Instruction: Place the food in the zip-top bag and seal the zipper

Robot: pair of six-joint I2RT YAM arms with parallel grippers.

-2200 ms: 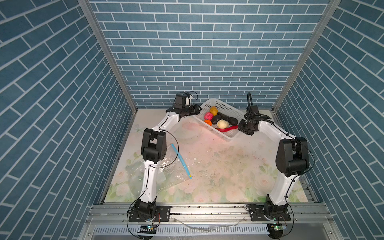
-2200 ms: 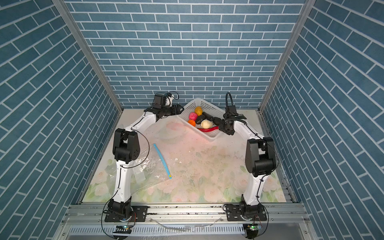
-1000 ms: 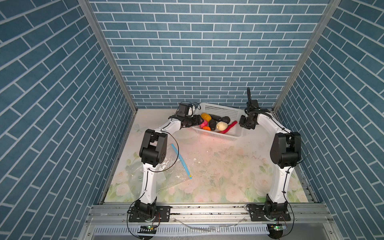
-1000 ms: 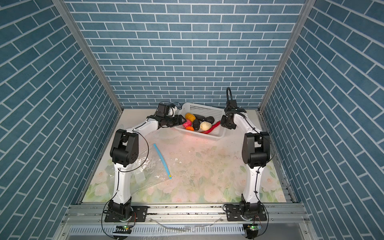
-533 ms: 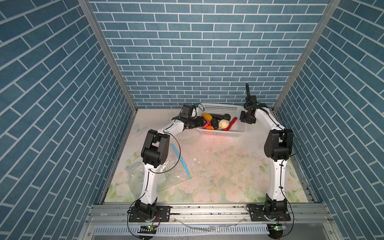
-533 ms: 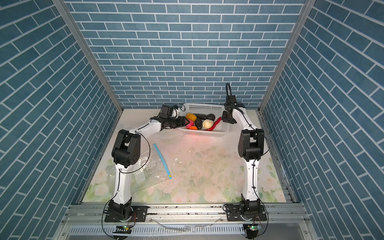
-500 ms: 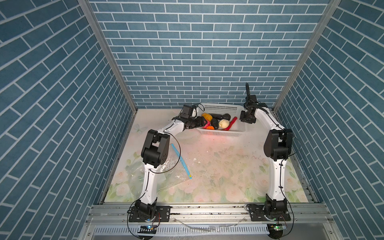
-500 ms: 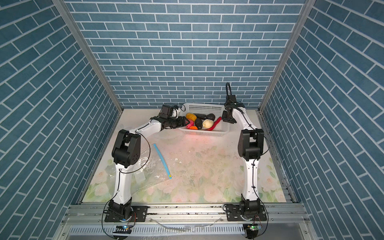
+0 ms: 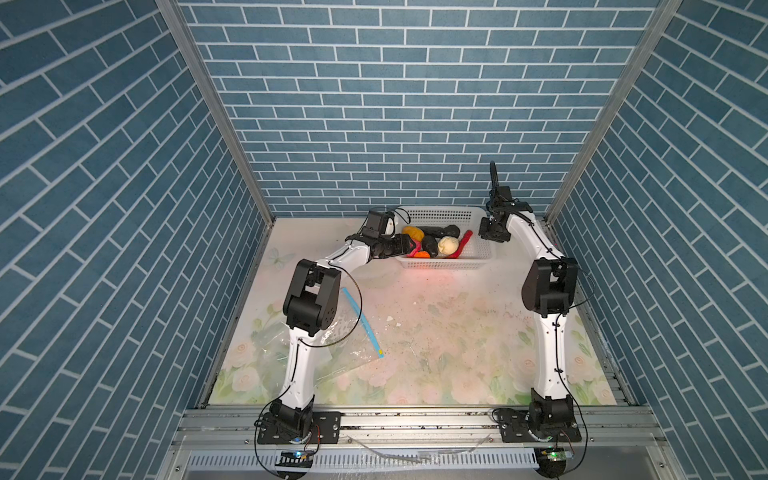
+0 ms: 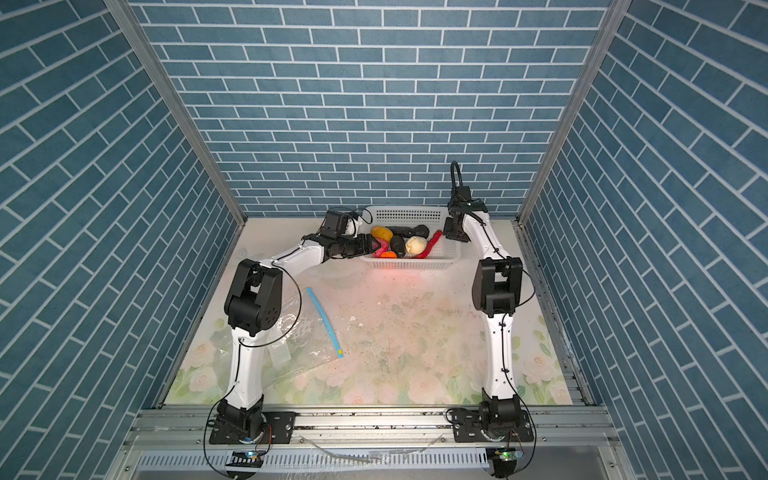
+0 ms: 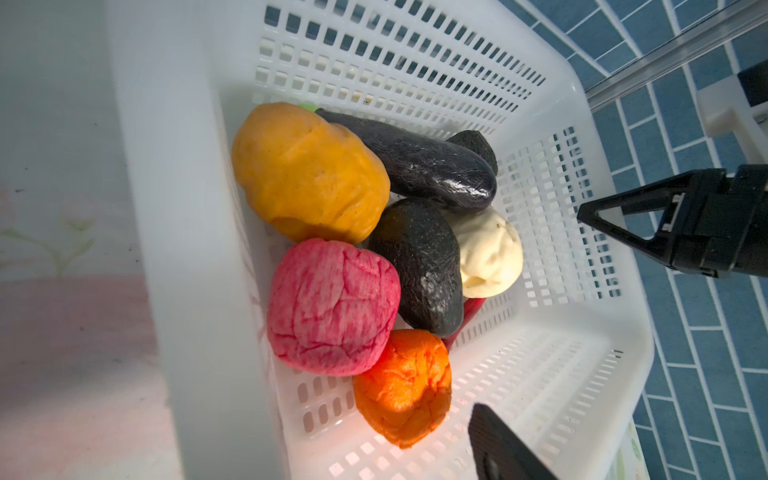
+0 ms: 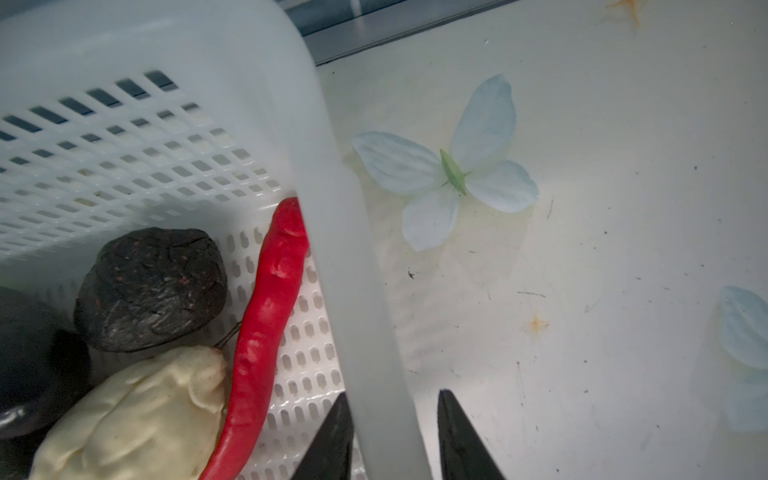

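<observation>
Food [image 9: 432,246] sits in white basket [image 9: 442,214] at far edge of surface [image 9: 449,332]. Left gripper [image 9: 407,246] spread wide, one finger inside basket. Right gripper [image 12: 392,392] apart astride basket rim, unclamped. Zip-top bag [image 9: 345,347] flat near front-left corner.

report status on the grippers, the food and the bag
Left gripper open, one finger inside the white basket. Right gripper open astride its rim. Toy food in basket; zip-top bag flat, empty. Left elbow overhangs it.

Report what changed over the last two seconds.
The white basket swung from a slant to square with the back wall. Right gripper followed and straddles its right rim, jaws apart; left gripper sits at its left end. Food stayed inside; zip-top bag unmoved.
</observation>
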